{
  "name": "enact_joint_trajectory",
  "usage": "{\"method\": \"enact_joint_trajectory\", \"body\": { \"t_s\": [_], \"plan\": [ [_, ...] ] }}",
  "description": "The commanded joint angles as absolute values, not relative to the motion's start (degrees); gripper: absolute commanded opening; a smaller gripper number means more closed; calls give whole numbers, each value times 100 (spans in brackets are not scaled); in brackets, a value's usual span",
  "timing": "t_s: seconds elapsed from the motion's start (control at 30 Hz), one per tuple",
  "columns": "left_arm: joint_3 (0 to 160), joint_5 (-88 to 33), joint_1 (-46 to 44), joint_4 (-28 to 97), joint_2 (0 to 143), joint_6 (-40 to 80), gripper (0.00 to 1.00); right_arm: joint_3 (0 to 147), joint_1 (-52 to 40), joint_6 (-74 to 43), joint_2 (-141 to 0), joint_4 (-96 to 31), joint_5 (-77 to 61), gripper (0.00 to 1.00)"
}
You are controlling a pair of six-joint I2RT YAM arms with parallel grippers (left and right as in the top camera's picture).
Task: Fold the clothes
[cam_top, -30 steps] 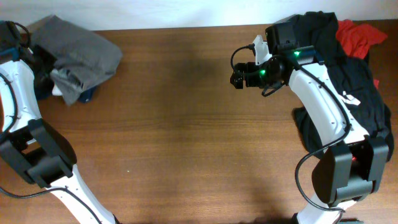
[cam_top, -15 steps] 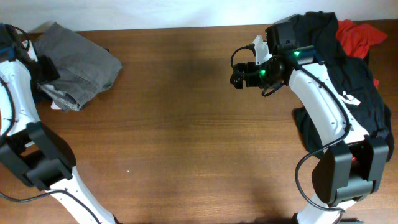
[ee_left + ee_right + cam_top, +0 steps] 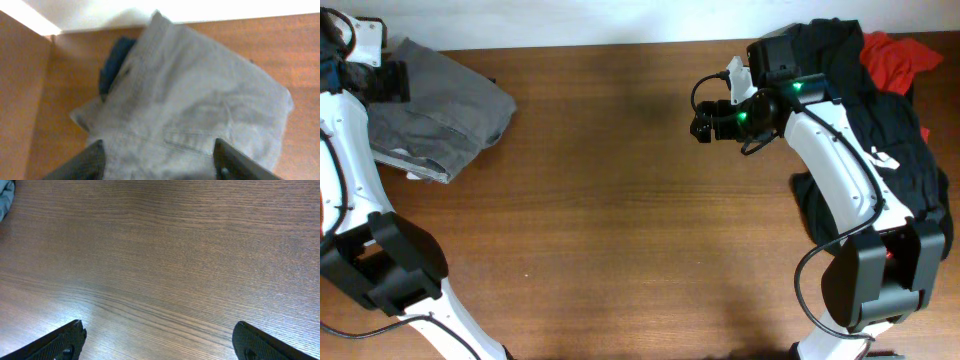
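Far left, back corner of table (image 3: 620,220): grey shorts (image 3: 445,105) heaped, navy piece (image 3: 114,62) peeking out at one edge. left gripper (image 3: 157,160) above, spread wide, nothing held, probably choosing a hem to grab. Mid-right: right gripper (image 3: 160,340) spread wide over bare wood, empty, out of the way. Far right: black piece (image 3: 890,120) and red piece (image 3: 895,55) piled, unfolded.

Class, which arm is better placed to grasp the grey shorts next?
Left: the left gripper, open, hangs over the grey shorts; the right gripper, also open, faces bare table far away.

Shorts (image 3: 445,100) left — pile (image 3: 900,120) right
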State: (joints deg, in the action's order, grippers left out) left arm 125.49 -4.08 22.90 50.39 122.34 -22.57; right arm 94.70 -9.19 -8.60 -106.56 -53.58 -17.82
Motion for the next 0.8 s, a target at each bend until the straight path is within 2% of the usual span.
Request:
{"method": "enact_joint_trajectory", "body": {
  "t_s": [0.0, 0.17, 0.33, 0.43, 0.57, 0.63, 0.67, 0.7, 0.73, 0.77],
  "plan": [
    [12615, -401, 2320, 4622, 12355, -2582, 59, 9480, -893, -840, -10538, -5358, -1772, 98],
    [12615, -292, 2335, 3944, 12881, -3242, 60, 9480, -893, -840, -10536, -5360, -1772, 98],
    [12615, -108, 2399, 3402, 13120, -3245, 73, 9480, -893, -838, -10538, -5356, -1772, 98],
    [12615, -108, 2418, 3242, 13319, -3291, 77, 9480, -893, -838, -10538, -5356, -1769, 98],
    [12615, -108, 2445, 3245, 13629, -3306, 76, 9480, -893, -838, -10538, -5358, -1769, 98],
    [12615, -108, 2456, 3282, 13782, -3306, 70, 9480, -893, -838, -10538, -5358, -1769, 98],
    [12615, -108, 2456, 3321, 13891, -3306, 60, 9480, -893, -840, -10538, -5358, -1772, 98],
    [12615, -110, 2456, 3352, 13913, -3304, 38, 9480, -893, -840, -10538, -5358, -1772, 98],
    [12615, -110, 2456, 3393, 13946, -3280, 22, 9480, -893, -838, -10538, -5358, -1769, 98],
    [12615, -110, 2456, 3426, 13946, -3253, 13, 9480, -893, -838, -10538, -5358, -1769, 98]
  ]
}}
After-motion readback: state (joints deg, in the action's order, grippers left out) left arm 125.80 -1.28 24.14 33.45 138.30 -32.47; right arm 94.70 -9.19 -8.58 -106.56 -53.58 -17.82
